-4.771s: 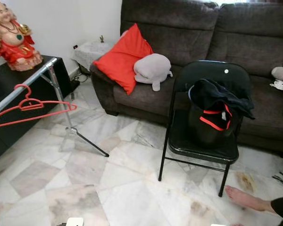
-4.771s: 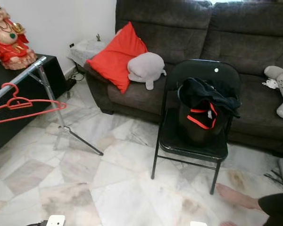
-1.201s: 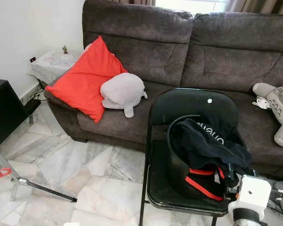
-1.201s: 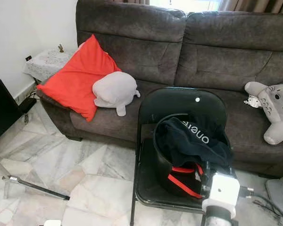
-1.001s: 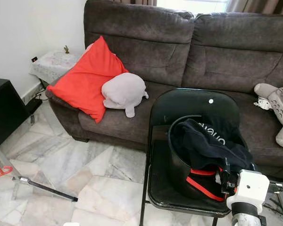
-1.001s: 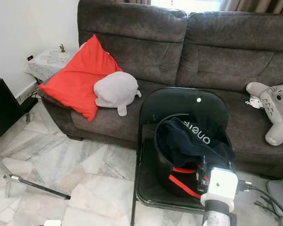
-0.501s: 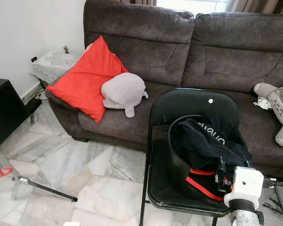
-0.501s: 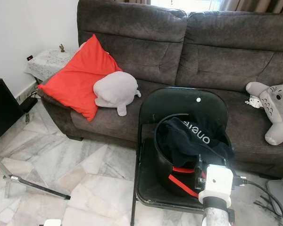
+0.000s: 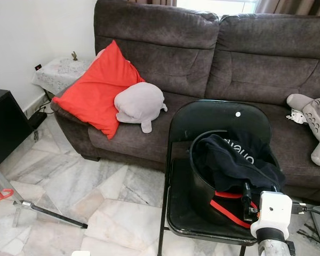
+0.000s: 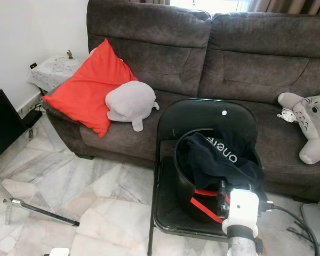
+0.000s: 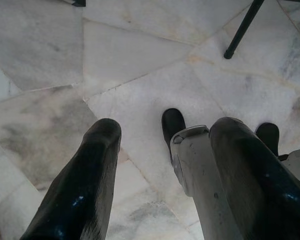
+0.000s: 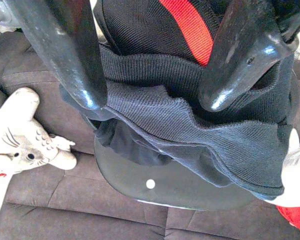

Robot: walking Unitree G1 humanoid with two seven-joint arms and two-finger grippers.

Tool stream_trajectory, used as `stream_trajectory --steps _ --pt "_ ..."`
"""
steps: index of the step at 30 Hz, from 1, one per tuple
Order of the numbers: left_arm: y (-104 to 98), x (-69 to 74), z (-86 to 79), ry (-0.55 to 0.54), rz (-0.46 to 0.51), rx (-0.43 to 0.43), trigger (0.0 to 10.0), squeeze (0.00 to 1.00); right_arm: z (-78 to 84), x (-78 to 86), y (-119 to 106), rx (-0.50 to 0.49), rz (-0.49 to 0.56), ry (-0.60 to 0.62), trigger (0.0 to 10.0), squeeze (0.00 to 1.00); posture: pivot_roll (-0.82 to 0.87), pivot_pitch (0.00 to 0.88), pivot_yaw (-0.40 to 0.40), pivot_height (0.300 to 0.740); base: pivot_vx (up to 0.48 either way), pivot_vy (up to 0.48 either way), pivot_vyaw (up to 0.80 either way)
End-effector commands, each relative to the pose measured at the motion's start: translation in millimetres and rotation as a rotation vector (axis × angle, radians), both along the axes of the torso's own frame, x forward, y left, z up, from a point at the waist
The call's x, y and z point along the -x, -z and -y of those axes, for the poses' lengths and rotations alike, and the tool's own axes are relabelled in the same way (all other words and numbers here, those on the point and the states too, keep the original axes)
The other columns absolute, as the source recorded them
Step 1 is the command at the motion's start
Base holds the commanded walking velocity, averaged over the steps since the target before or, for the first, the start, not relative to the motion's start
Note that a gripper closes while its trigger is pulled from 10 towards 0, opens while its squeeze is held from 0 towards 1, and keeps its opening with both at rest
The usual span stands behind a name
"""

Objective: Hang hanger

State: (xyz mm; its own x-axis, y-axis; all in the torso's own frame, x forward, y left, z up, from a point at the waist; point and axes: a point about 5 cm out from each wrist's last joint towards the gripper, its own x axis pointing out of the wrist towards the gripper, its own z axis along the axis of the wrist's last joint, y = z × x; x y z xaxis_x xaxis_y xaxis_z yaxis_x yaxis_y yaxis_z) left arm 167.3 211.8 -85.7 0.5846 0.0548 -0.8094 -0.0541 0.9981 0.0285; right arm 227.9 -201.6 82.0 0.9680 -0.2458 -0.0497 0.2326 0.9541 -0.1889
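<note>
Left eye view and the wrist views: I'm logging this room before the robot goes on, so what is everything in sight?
Sofa: one, dark brown, against the back wall.
Cushion: one, red, on the sofa's left end.
Grey plush: one, on the sofa seat beside the cushion.
Grey and white plush: one, at the sofa's right end.
Folding chair: one, black, in front of the sofa.
Bucket: one, black, on the chair seat.
Garment: one, black with red trim, heaped in the bucket.
Side table: one, pale, left of the sofa.
Cabinet: one, black, far left.
Rack leg: one, metal, on the marble floor.
Right end effector: black fingers open, over the garment.
Left end effector: black fingers open, pointing at the floor.
</note>
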Motion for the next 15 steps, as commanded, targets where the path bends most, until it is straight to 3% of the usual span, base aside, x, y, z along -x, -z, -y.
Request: stream_trajectory --steps 1,15 --pt "2 4.7 -3.7 0.001 -0.019 -0.014 10.0 0.0 4.0 -1.3 1 0.003 -0.012 0.019 10.0 0.0 -0.11 0.057 0.023 0.74 0.0 0.0 0.0" --pt "1 4.6 -4.3 0.003 -0.021 -0.015 10.0 0.0 12.5 -16.7 -7 -0.015 0.03 0.053 10.0 0.0 -0.1 0.054 0.028 0.74 0.0 0.0 0.0"
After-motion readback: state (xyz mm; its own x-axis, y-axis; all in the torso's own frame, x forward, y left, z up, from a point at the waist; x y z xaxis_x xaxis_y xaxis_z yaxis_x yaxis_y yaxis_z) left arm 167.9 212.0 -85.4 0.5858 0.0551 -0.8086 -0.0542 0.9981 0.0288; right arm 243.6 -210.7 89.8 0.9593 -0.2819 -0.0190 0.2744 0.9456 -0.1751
